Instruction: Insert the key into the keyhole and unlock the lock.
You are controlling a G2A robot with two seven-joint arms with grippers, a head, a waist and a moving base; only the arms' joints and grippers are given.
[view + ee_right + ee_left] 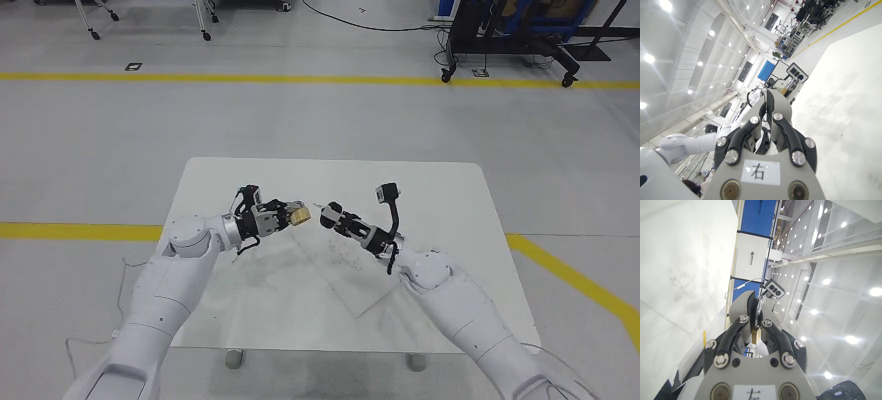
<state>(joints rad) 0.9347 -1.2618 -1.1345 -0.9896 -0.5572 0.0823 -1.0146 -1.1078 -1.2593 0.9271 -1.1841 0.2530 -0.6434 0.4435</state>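
- Left claw (288, 216) is clamped shut on the brass lock (299, 212), held above the white counter (420, 190), left of centre.
- Right claw (328, 215) is pinched shut on the small key (317, 208), just right of the lock and facing it.

Left gripper (759, 301) clamps a brass lock (755, 335) between its grey fingers (738, 309), the silver shackle (760, 306) showing near the fingertips. The white table (677, 275), smudged with dark marks, stretches alongside; another arm's camera (775, 291) sits just beyond the fingertips.
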